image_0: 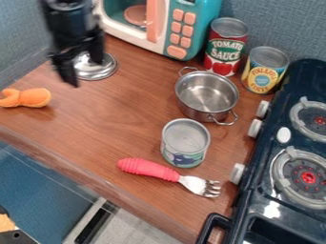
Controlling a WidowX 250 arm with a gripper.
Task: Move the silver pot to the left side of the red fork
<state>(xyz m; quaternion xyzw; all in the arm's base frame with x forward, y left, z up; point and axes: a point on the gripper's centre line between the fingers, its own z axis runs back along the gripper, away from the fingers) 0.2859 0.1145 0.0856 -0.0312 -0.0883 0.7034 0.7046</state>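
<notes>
The black gripper [86, 73] hangs with its jaws wide, one on either side of a strip of silver lid [100, 72]. The lid lies on the wooden counter [115, 124] right beneath them; whether they touch it, I cannot tell. Just below and left of the jaws in the view is an orange toy [35, 97]. Above and right of them stands the teal toy microwave [213, 9].

Farther right, well apart from the jaws, sits the silver pot [205, 97], upright, its two handles out. Below it, on the side toward the view's lower edge, is a can with a blue and purple label [183, 157], then the red fork [149, 169], its handle end nearer the jaws and its tines farther off. Beyond the pot stand a red can [224, 47] and a yellow can [262, 74]. Farthest right is the dark toy stove [259, 190].
</notes>
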